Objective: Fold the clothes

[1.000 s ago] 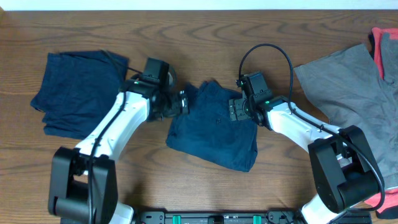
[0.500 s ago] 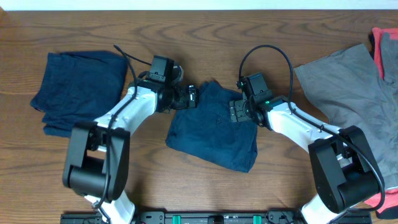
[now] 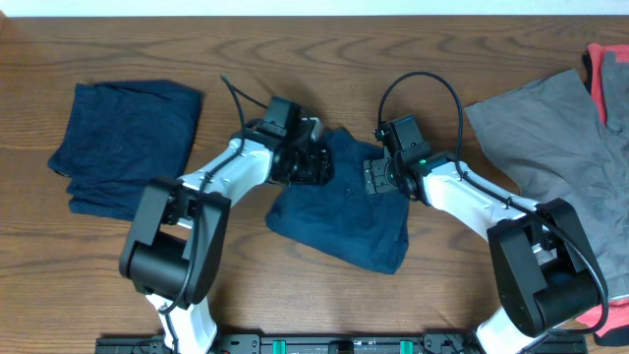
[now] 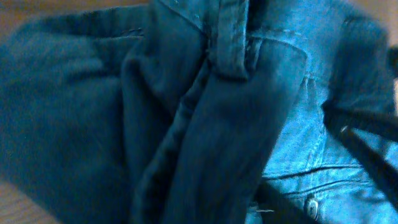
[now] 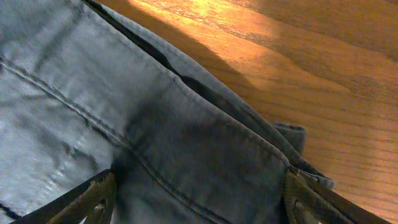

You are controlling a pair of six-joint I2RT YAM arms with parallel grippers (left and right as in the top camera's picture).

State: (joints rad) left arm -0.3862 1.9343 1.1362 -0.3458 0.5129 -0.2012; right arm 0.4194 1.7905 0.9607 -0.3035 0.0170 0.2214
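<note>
Crumpled navy shorts (image 3: 339,206) lie mid-table. My left gripper (image 3: 314,162) is down on their upper left edge. In the left wrist view, bunched navy cloth (image 4: 236,124) with a small button (image 4: 311,205) fills the frame and hides the fingers. My right gripper (image 3: 376,175) rests on the upper right part of the shorts. In the right wrist view it (image 5: 199,190) stands open, its fingers (image 5: 99,196) wide apart astride the waistband (image 5: 205,130), pressed onto the cloth. A folded navy piece (image 3: 123,143) lies at the left.
A grey garment (image 3: 545,138) is spread at the right, with red cloth (image 3: 611,79) at the far right edge. Bare wooden table (image 3: 295,59) runs along the back, and the arms' base rail (image 3: 344,344) sits at the front edge.
My left arm has swung right from beside the shorts onto their upper left edge, and the cloth there has bunched. The right arm has stayed put.
</note>
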